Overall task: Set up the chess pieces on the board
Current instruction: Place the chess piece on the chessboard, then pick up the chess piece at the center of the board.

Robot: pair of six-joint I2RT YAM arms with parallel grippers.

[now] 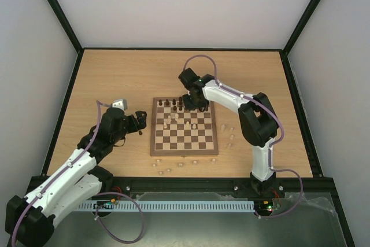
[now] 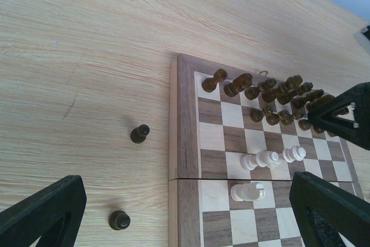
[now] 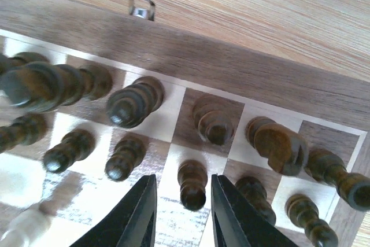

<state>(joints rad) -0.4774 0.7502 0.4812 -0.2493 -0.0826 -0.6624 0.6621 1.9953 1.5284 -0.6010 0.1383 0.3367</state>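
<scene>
The board [image 1: 184, 150] lies mid-table with dark chess pieces [image 1: 174, 104] along its far rows and a few pale ones [image 1: 176, 121] nearer the middle. My right gripper [image 1: 195, 106] hovers over the far rows. In its wrist view the fingers [image 3: 136, 215] stand slightly apart on either side of a dark pawn [image 3: 192, 185] standing on a pale square, with a gap on each side. My left gripper [image 1: 140, 124] hangs wide open left of the board [image 2: 188, 143], above two dark pawns [image 2: 139, 134] [image 2: 119, 220] on the table.
Several pale pieces [image 1: 167, 170] lie on the table in front of the board, and a few more [image 1: 230, 137] to its right. Black frame posts and grey walls ring the table [image 1: 115, 79]. A cable tray [image 1: 185, 205] runs along the near edge.
</scene>
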